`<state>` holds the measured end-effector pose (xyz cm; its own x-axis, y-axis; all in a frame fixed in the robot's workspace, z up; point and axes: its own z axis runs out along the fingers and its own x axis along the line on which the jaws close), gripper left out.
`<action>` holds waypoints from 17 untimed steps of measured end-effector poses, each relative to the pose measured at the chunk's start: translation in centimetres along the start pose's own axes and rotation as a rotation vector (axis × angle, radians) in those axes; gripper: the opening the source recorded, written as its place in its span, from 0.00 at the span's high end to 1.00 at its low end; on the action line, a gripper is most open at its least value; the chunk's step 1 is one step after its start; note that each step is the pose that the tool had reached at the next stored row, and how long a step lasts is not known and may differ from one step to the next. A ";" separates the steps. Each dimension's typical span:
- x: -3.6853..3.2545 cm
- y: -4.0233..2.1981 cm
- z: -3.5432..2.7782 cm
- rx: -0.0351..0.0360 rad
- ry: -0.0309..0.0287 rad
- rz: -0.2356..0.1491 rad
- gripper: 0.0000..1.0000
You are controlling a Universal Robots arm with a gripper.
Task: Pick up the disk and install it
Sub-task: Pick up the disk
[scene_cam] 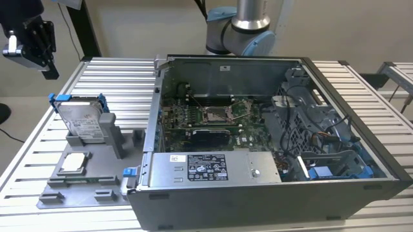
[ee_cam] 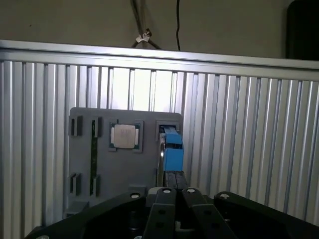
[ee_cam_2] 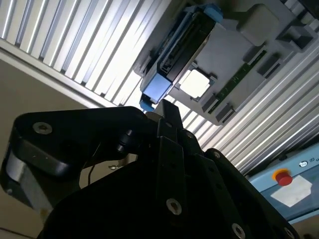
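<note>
Hanging high over the table (scene_cam: pixel 116 77), our gripper (scene_cam: pixel 49 71) is well apart from everything, its jaws together and empty. The disk (scene_cam: pixel 84 116) stands on edge in the grey holder (scene_cam: pixel 71 188), just beside the open computer case (scene_cam: pixel 258 203), on the exterior view's left. We judge that descending with the jaws together would strike the disk's top edge. The holder's post (scene_cam: pixel 110 130) and the case wall crowd one side, but there is room above.

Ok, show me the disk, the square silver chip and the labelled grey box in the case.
disk (scene_cam: pixel 85 125), exterior view, on its white label.
square silver chip (scene_cam: pixel 73 162), exterior view, centre of its top face.
labelled grey box (scene_cam: pixel 245 165), exterior view, bare metal beside its label.
</note>
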<state>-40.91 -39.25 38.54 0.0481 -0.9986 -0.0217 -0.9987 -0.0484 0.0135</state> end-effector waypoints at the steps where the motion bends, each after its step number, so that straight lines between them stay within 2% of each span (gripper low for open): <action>1: 0.00 0.00 0.00 0.0000 0.0000 0.000 1.00; 2: 0.00 0.00 0.00 -0.0001 0.0000 0.000 0.00; 17: 0.00 0.00 0.00 -0.0003 0.0000 0.000 0.00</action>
<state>-40.91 -39.24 38.54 0.0481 -0.9986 -0.0217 -0.9987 -0.0484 0.0138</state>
